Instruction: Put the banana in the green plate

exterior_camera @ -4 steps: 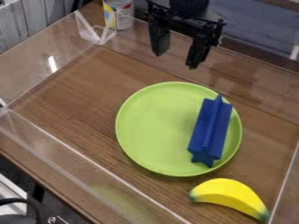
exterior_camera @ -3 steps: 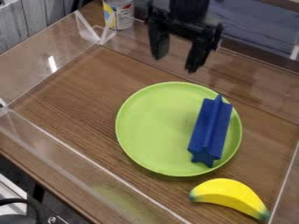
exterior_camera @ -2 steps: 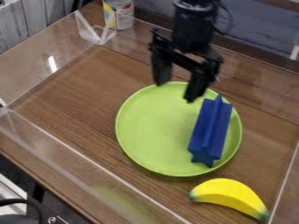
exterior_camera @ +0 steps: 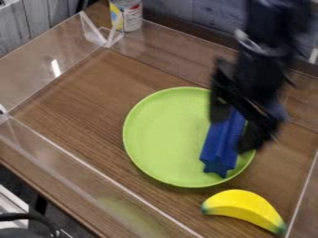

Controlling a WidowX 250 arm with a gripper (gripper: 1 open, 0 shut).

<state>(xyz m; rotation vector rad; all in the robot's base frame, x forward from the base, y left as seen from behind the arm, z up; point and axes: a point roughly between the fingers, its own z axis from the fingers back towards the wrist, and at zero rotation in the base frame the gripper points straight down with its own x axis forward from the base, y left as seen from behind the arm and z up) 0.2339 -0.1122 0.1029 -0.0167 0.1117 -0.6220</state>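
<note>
Yellow and curved, the banana [exterior_camera: 244,211] lies on the brown counter [exterior_camera: 74,102], just beside the green plate [exterior_camera: 168,139] and not in it. One end of the banana has a dark greenish tip. The plate is big, round and flat. A long blue block [exterior_camera: 221,147] with ridges lies in the plate, on the side near the robot arm [exterior_camera: 267,46]. The black arm hangs over the block and hides some of it. Its claw [exterior_camera: 245,116] is blurry, with its two sides wide apart. Far off, near the back edge of the counter, stands a can [exterior_camera: 125,15].
</note>
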